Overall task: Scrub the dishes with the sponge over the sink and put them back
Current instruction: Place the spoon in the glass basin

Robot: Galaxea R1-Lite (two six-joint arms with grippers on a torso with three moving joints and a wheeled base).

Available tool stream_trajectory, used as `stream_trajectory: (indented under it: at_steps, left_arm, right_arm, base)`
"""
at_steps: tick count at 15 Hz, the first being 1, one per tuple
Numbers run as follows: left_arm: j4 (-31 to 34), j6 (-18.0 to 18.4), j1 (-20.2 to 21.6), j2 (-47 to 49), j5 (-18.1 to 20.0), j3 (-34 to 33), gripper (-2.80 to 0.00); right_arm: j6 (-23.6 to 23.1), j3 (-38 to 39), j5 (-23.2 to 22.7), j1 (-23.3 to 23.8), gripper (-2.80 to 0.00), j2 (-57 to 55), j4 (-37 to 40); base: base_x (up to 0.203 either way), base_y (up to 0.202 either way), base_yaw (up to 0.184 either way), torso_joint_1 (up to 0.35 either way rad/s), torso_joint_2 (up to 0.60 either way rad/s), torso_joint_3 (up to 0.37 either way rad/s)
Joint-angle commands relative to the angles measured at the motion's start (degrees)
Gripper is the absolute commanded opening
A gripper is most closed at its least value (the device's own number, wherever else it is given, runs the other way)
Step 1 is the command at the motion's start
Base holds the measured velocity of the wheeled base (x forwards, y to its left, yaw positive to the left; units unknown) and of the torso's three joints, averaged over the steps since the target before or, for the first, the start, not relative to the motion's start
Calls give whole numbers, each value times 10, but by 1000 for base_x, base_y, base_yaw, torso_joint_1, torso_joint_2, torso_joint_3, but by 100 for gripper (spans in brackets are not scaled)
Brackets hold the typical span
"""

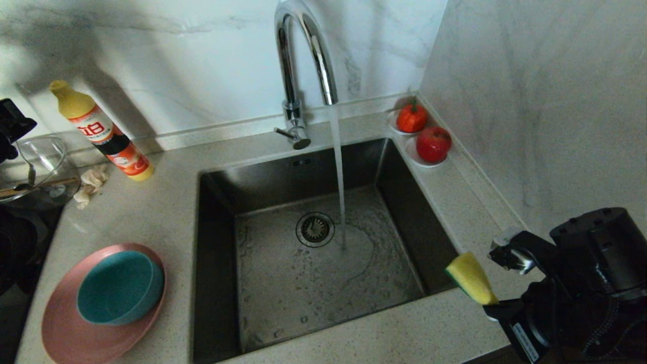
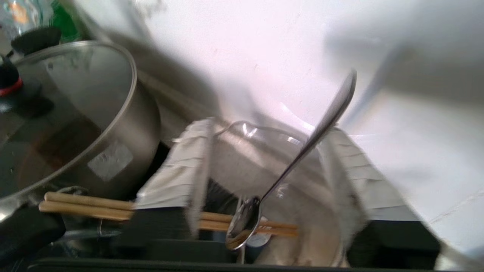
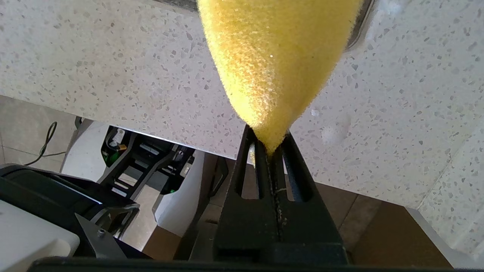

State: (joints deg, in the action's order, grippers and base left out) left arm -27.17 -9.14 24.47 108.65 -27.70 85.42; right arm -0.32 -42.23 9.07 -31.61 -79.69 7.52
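Spoon leaning in the glass bowl between the spread fingers of the left gripper, right gripper pinching the sponge beside the sink; next, probably the left arm's retreat.

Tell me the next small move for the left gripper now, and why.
Probably lift the left gripper straight up and clear. Its fingers stand apart around the spoon, which leans in the glass bowl beside the chopsticks, so it looks put back. The right gripper pinches the sponge by the sink; the tap runs.
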Motion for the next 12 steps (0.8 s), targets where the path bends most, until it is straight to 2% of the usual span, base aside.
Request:
stream_trajectory:
  at_steps: [1,4,12]
  left_arm:
    - [1,-1,-7,-36,8,3,0]
    - [31,-1,-21,-91,35,6,0]
    - [182,-3,-30,-230,157,2,0]
  right_arm:
    - [0,0,1,1,-280,2,0]
    - [0,0,0,1,-280,1,0]
    - [0,0,0,0,-280,-5,-15]
  base:
    - [0,0,0,0,0,0]
    - [0,0,0,0,0,0]
    - [0,0,0,0,0,0]
